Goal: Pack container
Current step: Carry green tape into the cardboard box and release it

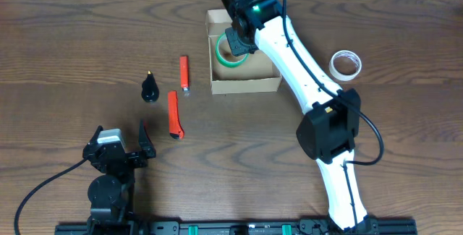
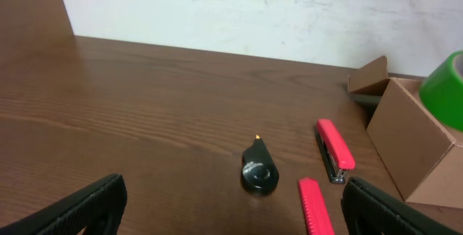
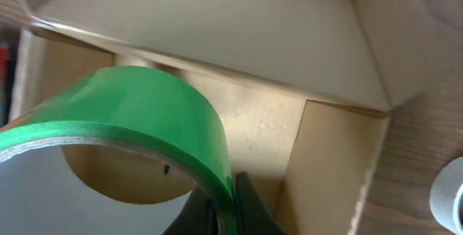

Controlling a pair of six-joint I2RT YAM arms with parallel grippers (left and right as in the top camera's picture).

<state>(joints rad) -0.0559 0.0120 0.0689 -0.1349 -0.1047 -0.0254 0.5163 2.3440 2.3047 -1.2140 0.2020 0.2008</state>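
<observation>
The container (image 1: 246,84), a small open brown cardboard box, stands at the back centre of the table; it also shows in the left wrist view (image 2: 419,148) and fills the right wrist view (image 3: 318,61). My right gripper (image 1: 236,45) is shut on the wall of a green tape roll (image 1: 226,59), (image 3: 137,119) and holds it over the inside of the box. My left gripper (image 1: 119,148) is open and empty near the front left, well short of a black drop-shaped object (image 1: 150,88), (image 2: 259,171).
A red stapler (image 1: 184,74), (image 2: 334,148) and a red cutter (image 1: 174,114), (image 2: 315,206) lie left of the box. A white tape roll (image 1: 345,65), (image 3: 448,195) sits to its right.
</observation>
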